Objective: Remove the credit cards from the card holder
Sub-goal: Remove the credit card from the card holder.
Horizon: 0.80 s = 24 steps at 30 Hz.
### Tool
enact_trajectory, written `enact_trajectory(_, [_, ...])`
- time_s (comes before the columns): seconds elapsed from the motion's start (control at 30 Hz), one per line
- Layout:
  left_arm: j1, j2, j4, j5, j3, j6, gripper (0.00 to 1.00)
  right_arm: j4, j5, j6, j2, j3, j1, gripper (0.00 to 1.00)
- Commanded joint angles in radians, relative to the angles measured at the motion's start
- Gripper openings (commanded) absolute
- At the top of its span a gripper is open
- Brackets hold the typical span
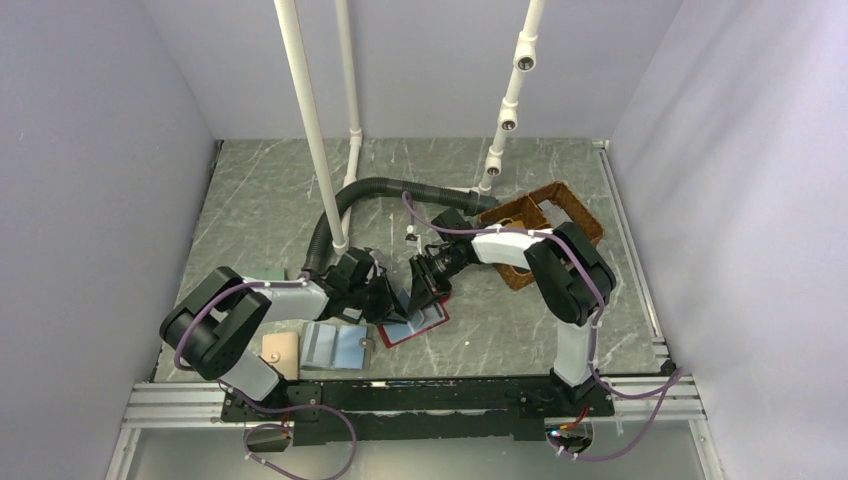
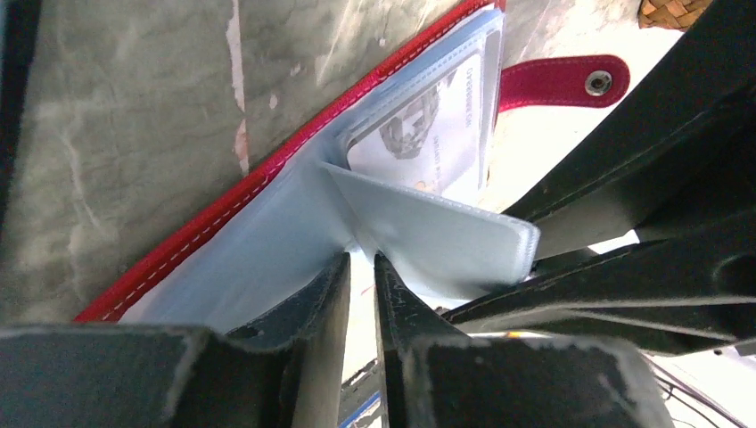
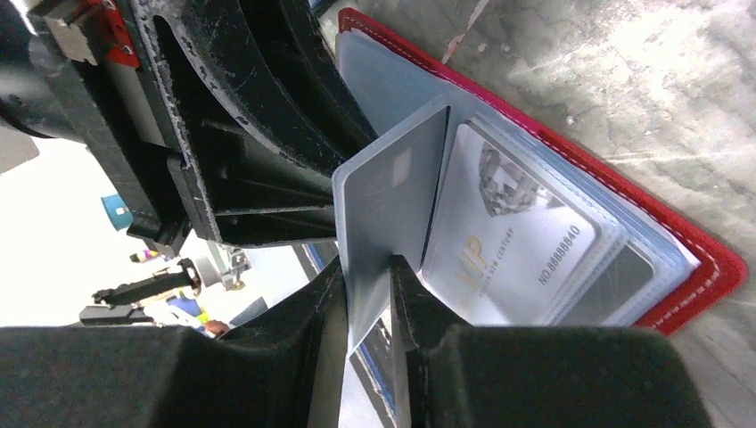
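The red card holder (image 1: 428, 322) lies open on the marble table, and both grippers meet over it. In the left wrist view its red stitched edge (image 2: 223, 209) frames clear sleeves, one with a pale credit card (image 2: 428, 134) inside. My left gripper (image 2: 361, 263) presses its tips against the sleeves' fold, with a narrow empty gap between the jaws. My right gripper (image 3: 390, 263) is shut on a raised sleeve (image 3: 392, 196) that holds a grey-blue chip card. A silver VIP card (image 3: 508, 241) sits in the sleeve behind it.
A grey-blue folding wallet (image 1: 335, 345) and a tan piece (image 1: 282, 350) lie by the left arm's base. A wicker basket (image 1: 540, 225) stands behind the right arm. A black hose (image 1: 380, 190) and white pipes (image 1: 310, 120) cross the back. The holder's red pull tab (image 2: 562, 82) sticks out.
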Motion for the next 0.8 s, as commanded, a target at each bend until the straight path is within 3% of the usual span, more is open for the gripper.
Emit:
enact_trajectory(0.0, [0.003, -0.008, 0.134, 0.054, -0.028, -0.019, 0.24, 0.052, -0.105, 0.025, -0.001, 0.013, 0.008, 0.22])
enact_trajectory(0.23, [0.015, -0.066, 0.176, 0.062, -0.080, -0.047, 0.42, 0.026, -0.100, 0.003, 0.005, 0.035, 0.009, 0.20])
enact_trajectory(0.53, [0.051, -0.371, 0.051, -0.076, -0.161, -0.137, 0.65, -0.007, -0.042, -0.049, -0.018, 0.036, 0.016, 0.21])
enact_trajectory(0.77, [0.068, -0.429, 0.047, -0.140, -0.180, -0.230, 0.70, -0.028, -0.061, -0.070, -0.008, 0.059, 0.066, 0.24])
